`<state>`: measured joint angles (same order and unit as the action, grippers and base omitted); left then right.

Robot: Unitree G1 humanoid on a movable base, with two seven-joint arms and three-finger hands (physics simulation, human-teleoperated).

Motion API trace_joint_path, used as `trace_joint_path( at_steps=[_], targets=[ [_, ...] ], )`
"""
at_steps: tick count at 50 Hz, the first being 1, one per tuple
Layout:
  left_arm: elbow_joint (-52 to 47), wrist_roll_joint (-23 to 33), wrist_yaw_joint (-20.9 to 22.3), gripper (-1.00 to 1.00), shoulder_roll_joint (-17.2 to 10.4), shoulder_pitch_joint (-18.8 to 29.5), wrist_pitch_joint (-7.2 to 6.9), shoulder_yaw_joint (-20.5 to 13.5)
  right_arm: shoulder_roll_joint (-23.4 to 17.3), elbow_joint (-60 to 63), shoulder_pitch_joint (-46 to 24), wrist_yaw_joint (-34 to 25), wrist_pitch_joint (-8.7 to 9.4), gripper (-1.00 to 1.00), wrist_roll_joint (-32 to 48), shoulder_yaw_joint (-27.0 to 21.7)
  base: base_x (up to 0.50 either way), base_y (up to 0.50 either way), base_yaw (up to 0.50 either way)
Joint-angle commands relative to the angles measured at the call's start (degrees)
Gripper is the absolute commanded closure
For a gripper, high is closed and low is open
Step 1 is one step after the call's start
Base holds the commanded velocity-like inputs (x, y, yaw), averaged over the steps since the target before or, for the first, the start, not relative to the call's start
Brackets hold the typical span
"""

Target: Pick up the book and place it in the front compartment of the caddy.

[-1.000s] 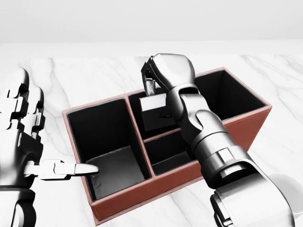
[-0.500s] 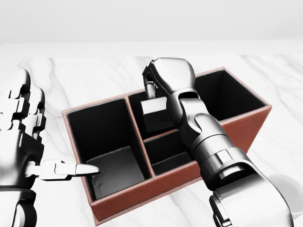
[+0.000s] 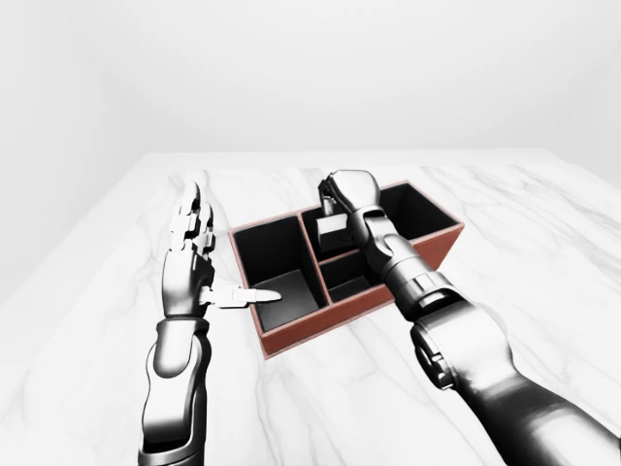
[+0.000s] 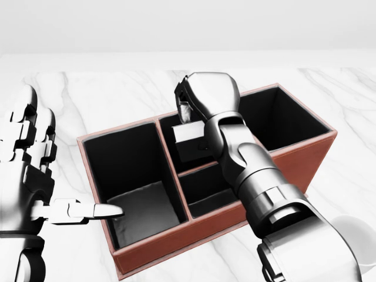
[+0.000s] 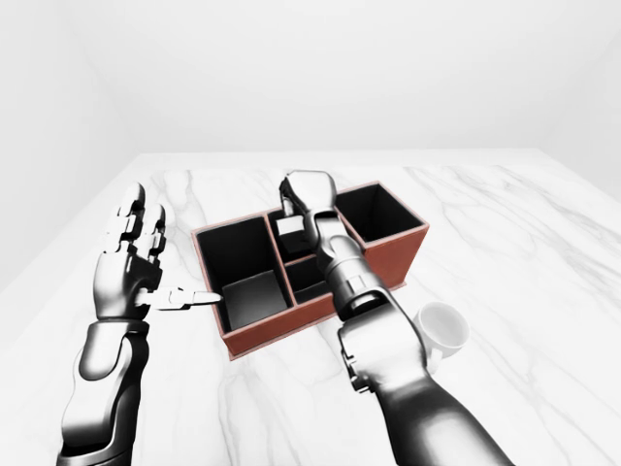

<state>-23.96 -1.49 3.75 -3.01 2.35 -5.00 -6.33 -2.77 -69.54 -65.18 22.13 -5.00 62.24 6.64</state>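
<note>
Small dark book (image 4: 189, 143), pale along its top edge, held upright and pinched at the top by the right hand (image 4: 189, 106), fingers closed round it. Hangs over the upper middle compartment of the red-brown caddy (image 4: 176, 241), lower part dipping below the rim between the dividers; whether it touches the bottom cannot be told. Black lining inside the caddy, large left compartment showing a grey floor. Left hand (image 4: 26, 164) spread wide, holding nothing, fingers upright beside the caddy's left wall, one finger (image 4: 94, 210) pointing sideways over the rim into the left compartment. White mug (image 5: 439, 328) on the marble counter (image 3: 543, 243), near the caddy's right end in the right-eye view. Against half a second ago: book and right hand shifted slightly left and up in the head view; left hand and caddy unchanged.
</note>
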Motion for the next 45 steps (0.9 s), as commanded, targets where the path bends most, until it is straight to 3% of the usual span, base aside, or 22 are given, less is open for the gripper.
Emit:
trace_joint_path(
  at_steps=[1, 45],
  targets=[
    [-0.9, 0.0, 0.0, -1.0, 0.0, -0.2, 0.0, 0.0, 0.3, 0.8, -0.8, 2.2, 0.0, 1.0, 1.4, -0.5, 0.0, 0.0, 0.0],
    [-0.8, -0.2, 0.1, -1.0, 0.1, -0.1, 0.0, 0.1, 1.4, -2.2, -0.2, 6.9, 0.0, 1.0, 3.4, -0.1, 0.0, 0.0, 0.0]
  ],
)
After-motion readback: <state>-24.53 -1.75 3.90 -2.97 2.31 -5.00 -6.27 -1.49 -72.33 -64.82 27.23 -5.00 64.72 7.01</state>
